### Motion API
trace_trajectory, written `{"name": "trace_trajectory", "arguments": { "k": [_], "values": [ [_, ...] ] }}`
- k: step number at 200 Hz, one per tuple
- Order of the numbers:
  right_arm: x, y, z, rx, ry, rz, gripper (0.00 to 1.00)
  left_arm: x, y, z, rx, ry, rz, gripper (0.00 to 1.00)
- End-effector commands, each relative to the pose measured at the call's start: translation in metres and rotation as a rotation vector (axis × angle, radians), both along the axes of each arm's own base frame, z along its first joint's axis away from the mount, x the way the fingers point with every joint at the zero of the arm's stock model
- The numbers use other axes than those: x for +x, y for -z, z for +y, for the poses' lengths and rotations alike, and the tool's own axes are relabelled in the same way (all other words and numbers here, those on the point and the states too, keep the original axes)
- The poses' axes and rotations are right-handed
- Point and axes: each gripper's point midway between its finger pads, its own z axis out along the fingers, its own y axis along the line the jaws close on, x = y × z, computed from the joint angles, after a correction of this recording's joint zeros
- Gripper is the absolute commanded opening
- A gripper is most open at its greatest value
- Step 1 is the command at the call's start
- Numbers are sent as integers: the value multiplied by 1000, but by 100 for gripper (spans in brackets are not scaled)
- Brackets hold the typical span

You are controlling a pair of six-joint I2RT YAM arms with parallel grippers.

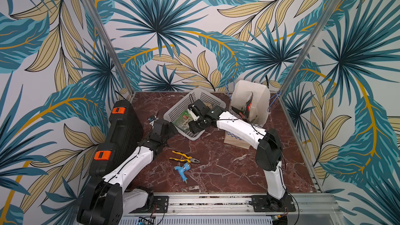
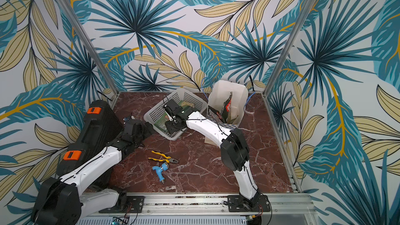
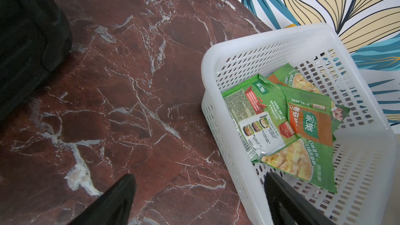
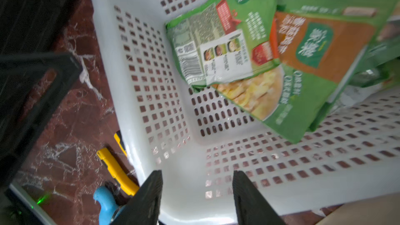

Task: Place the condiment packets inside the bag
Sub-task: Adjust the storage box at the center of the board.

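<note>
1. The bag (image 1: 257, 96) stands upright at the far right of the table (image 1: 227, 169), with its mouth open upward.
2. Two dark packets (image 1: 248, 106) are already in the bag. They stand on end with their long axes roughly vertical. One leans left against the bag's near-left edge, and their top edges poke up at the opening.
3. The basket (image 1: 173, 113) sits just left of the bag, turned cornerwise to the table edges.
4. Several green packets (image 3: 279, 126) lie flat in the basket, overlapping and fanned at differing angles.
5. One green packet lies back-up, with its barcode end toward the basket wall. Another lies partly under it face-up, showing an orange panel, with its long axis crossing the first one's.
6. The right gripper (image 4: 198, 195) hovers over the basket's near wall. Its fingers are parted and nothing is between them.
7. The left gripper (image 3: 199, 176) is spread wide and empty at the basket's left side. One finger is over the table and the other is over the basket's inside.
8. Pliers (image 1: 184, 158) and a blue hose nozzle (image 1: 183, 169) lie nearer the front of the table.
9. A black case (image 1: 116, 137) stands along the left edge.
</note>
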Motion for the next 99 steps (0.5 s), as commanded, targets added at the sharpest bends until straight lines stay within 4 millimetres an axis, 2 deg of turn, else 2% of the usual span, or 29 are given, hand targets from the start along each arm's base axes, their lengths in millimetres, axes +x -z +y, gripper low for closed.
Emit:
{"name": "trace_trajectory", "arguments": {
  "k": [1, 60, 99],
  "values": [
    [-38, 26, 1, -39, -71, 103, 57, -3, 1, 4, -6, -14, -14, 98],
    [-88, 48, -9, -87, -123, 158, 56, -3, 1, 1, -17, 5, -13, 98],
    [-110, 37, -17, -80, -132, 149, 56, -2, 0, -2, -20, 21, -14, 97]
  ]
}}
